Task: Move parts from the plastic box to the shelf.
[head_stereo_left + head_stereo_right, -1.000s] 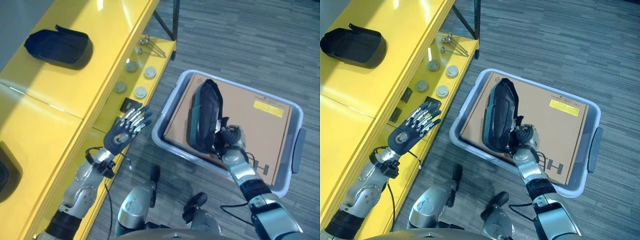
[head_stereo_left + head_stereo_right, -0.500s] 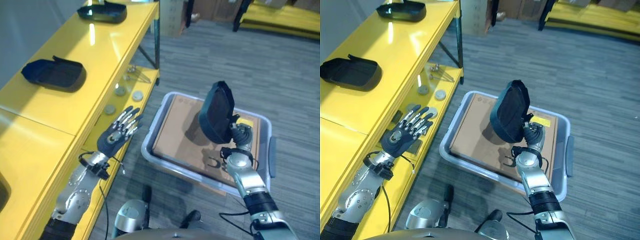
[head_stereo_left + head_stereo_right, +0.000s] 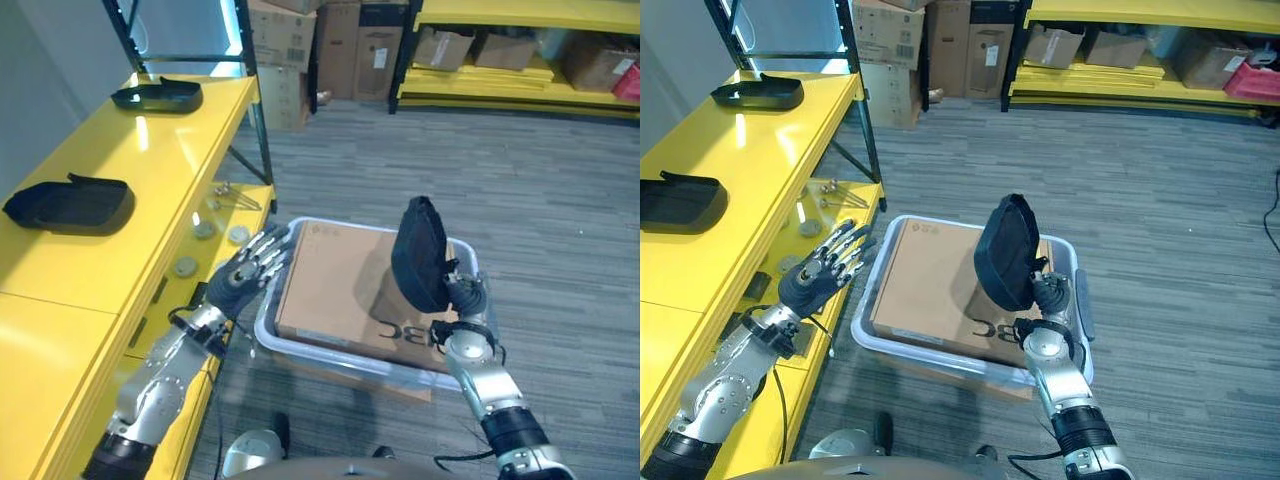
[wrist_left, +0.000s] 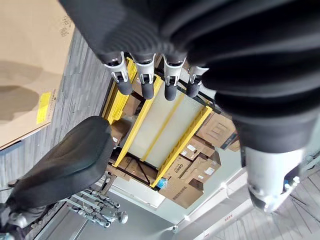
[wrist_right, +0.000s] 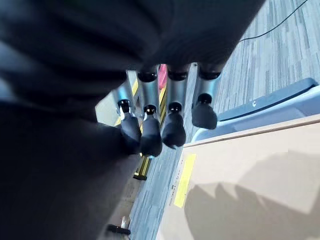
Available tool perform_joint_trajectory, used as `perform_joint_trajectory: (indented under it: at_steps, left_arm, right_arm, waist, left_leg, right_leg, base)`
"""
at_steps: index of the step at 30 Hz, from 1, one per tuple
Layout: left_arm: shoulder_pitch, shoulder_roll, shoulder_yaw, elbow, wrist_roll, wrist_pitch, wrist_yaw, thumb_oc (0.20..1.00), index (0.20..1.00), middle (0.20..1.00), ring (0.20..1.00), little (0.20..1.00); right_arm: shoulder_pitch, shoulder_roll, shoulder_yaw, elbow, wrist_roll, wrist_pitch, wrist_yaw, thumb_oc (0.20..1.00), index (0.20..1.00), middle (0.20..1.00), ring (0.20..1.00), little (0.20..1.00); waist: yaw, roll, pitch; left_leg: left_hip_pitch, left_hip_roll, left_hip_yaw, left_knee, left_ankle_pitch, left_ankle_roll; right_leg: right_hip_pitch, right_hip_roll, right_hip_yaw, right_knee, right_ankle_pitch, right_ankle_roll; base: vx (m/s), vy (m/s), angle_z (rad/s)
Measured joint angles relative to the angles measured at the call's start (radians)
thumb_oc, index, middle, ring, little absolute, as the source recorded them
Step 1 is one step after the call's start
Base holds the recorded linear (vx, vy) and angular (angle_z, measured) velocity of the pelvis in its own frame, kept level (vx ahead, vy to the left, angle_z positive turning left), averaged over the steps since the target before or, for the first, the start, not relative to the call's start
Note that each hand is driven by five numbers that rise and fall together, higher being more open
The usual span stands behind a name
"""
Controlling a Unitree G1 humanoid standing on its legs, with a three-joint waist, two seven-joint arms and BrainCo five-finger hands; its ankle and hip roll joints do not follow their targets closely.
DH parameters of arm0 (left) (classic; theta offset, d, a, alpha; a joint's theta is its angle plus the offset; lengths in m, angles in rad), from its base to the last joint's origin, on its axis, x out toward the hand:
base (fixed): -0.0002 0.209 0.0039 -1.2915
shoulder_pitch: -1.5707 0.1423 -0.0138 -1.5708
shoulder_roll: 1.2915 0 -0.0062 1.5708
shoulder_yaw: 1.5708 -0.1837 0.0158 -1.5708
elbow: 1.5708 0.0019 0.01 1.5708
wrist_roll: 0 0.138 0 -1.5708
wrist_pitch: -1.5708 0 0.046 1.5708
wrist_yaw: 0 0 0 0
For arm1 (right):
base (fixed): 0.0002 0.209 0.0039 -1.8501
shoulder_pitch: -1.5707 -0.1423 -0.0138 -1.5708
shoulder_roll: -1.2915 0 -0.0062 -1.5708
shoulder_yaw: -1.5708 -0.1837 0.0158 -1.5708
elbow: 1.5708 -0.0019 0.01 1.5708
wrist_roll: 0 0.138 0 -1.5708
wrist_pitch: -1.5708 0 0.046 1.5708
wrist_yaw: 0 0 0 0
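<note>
Left eye view: right hand [image 3: 462, 300] fingers grasp the black part [image 3: 418, 255], upright above the plastic box [image 3: 268, 310]; shelf [image 3: 110, 200] lies leftward (left hand [image 3: 245, 275], fingers released, nearer).

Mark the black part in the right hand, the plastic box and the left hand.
black part [image 3: 418, 252], left eye view, middle of its dark shell.
plastic box [image 3: 268, 306], left eye view, its left rim.
left hand [image 3: 812, 281], right eye view, back of the hand.

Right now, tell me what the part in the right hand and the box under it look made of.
Black part in the right hand: probably moulded plastic, matt, smooth curved shell. Plastic box: pale grey translucent plastic, slightly glossy rim. Inside lies brown cardboard, dull and flat.
</note>
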Motion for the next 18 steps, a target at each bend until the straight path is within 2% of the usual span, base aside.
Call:
perform_joint_trajectory:
  at_steps: [2, 3, 6, 8, 11, 14, 16, 18]
  left_arm:
    - [-0.014, 0.000, -0.005, 0.005, 0.019, 0.016, 0.025, 1.000, 1.000, 1.000, 1.000, 1.000]
    - [-0.061, 0.000, -0.002, 0.023, 0.024, 0.043, 0.060, 1.000, 1.000, 1.000, 1.000, 1.000]
    - [-0.086, -0.012, 0.001, 0.045, 0.023, 0.065, 0.090, 1.000, 1.000, 1.000, 1.000, 1.000]
    - [-0.060, -0.058, -0.005, 0.065, 0.024, 0.081, 0.102, 1.000, 1.000, 1.000, 1.000, 1.000]
    - [-0.032, -0.065, -0.017, 0.094, 0.026, 0.089, 0.100, 1.000, 1.000, 1.000, 1.000, 1.000]
    - [-0.034, -0.066, -0.046, 0.121, 0.025, 0.085, 0.089, 1.000, 1.000, 1.000, 1.000, 1.000]
    - [-0.034, -0.066, -0.064, 0.130, 0.025, 0.080, 0.079, 1.000, 1.000, 1.000, 1.000, 1.000]
    - [-0.033, -0.064, -0.063, 0.131, 0.024, 0.060, 0.073, 1.000, 1.000, 1.000, 1.000, 1.000]
  right_arm:
    - [-0.006, -0.024, 0.034, -0.049, -0.002, 0.001, 0.024, 0.200, 0.200, 0.200, 0.200, 0.200]
    - [-0.043, -0.057, 0.083, -0.078, -0.013, 0.003, 0.075, 0.200, 0.200, 0.200, 0.200, 0.200]
    - [-0.071, -0.061, 0.118, -0.058, -0.080, 0.028, 0.143, 0.200, 0.200, 0.200, 0.200, 0.200]
    - [-0.076, -0.043, 0.181, 0.091, -0.167, 0.086, 0.195, 0.200, 0.200, 0.200, 0.200, 0.200]
    - [-0.063, -0.043, 0.201, 0.205, -0.218, 0.126, 0.219, 0.200, 0.200, 0.200, 0.200, 0.200]
    - [-0.082, -0.064, 0.216, 0.325, -0.267, 0.132, 0.222, 0.200, 0.200, 0.200, 0.200, 0.200]
    - [-0.106, -0.098, 0.215, 0.366, -0.276, 0.134, 0.222, 0.200, 0.200, 0.200, 0.200, 0.200]
    - [-0.169, -0.144, 0.212, 0.365, -0.281, 0.131, 0.216, 0.200, 0.200, 0.200, 0.200, 0.200]
  waist:
    - [0.002, 0.006, -0.007]
    - [0.003, 0.006, -0.013]
    - [0.015, 0.002, -0.043]
    - [0.033, -0.007, -0.055]
    - [0.049, -0.003, -0.051]
    - [0.081, 0.013, -0.029]
    - [0.096, 0.035, 0.011]
    - [0.105, 0.052, 0.084]
  left_leg:
    - [0.000, -0.001, 0.003, -0.001, 0.000, 0.000]
    - [0.009, -0.002, 0.004, -0.001, -0.003, -0.004]
    - [0.017, -0.005, 0.008, -0.016, -0.013, -0.008]
    - [0.016, -0.010, 0.001, -0.014, -0.011, -0.005]
    - [-0.005, -0.020, -0.020, -0.010, -0.001, 0.007]
    - [-0.053, -0.029, -0.046, 0.010, 0.006, 0.015]
    - [-0.087, -0.036, -0.065, 0.025, 0.014, 0.023]
    - [-0.127, -0.037, -0.081, 0.053, 0.017, 0.026]
  right_leg:
    - [0.001, 0.000, 0.002, -0.009, 0.006, 0.000]
    - [0.011, 0.000, 0.002, -0.014, 0.009, 0.000]
    - [0.014, -0.003, 0.006, -0.013, 0.002, 0.007]
    - [0.012, -0.007, 0.001, -0.004, -0.004, 0.011]
    - [0.007, -0.015, -0.023, -0.004, -0.005, 0.012]
    - [-0.026, -0.027, -0.045, 0.015, -0.007, 0.015]
    - [-0.055, -0.035, -0.060, 0.028, -0.006, 0.015]
    - [-0.083, -0.046, -0.073, 0.054, -0.008, 0.015]
  base:
    - [0.06, 0.005, -0.03]
    - [0.12, 0.025, -0.04]
    - [0.15, 0.042, -0.03]
    - [0.05, 0.074, 0.08]
    - [-0.04, 0.082, 0.21]
    - [-0.10, 0.092, 0.28]
    - [-0.11, 0.060, 0.33]
    - [-0.14, 0.052, 0.21]
